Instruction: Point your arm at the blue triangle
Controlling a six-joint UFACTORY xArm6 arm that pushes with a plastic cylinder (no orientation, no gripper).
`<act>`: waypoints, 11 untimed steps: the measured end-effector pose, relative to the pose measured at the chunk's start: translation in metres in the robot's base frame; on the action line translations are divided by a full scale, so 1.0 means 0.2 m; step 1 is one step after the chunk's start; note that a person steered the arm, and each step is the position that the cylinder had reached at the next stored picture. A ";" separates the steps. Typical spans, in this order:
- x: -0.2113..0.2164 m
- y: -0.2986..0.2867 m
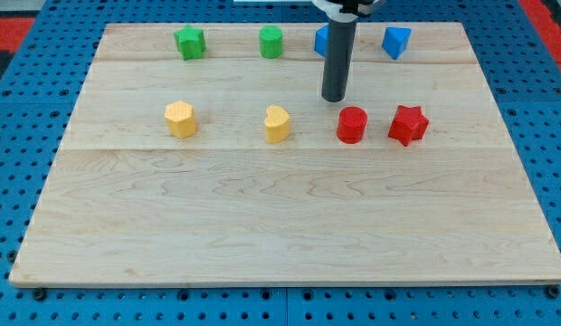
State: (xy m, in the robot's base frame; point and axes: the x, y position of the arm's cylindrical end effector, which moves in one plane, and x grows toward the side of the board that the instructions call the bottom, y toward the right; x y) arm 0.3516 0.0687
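Eight small coloured blocks in two rows on the pale wooden table (290, 235).

Top row: green star (190, 43), green cylinder (270, 42), blue block (322, 40) half hidden behind my rod, blue triangle (395, 42) rightmost. Lower row: yellow hexagon (180, 119), yellow heart (277, 123), red cylinder (351, 124), red star (407, 124). My tip (334, 98) sits just above the red cylinder; no hand is fitted.

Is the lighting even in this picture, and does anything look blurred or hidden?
Camera view: soft, even light with faint shadows under the blocks, mild sheen on the wooden board, everything sharp; my tip is clear, but the rod hides most of one blue block.
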 end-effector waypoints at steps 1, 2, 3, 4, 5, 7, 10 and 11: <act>0.00 -0.01; 0.00 -0.01; 0.00 -0.08; 0.00 -0.16; 0.00 -0.18; 0.00 -0.18; -0.24 0.48; -0.33 0.59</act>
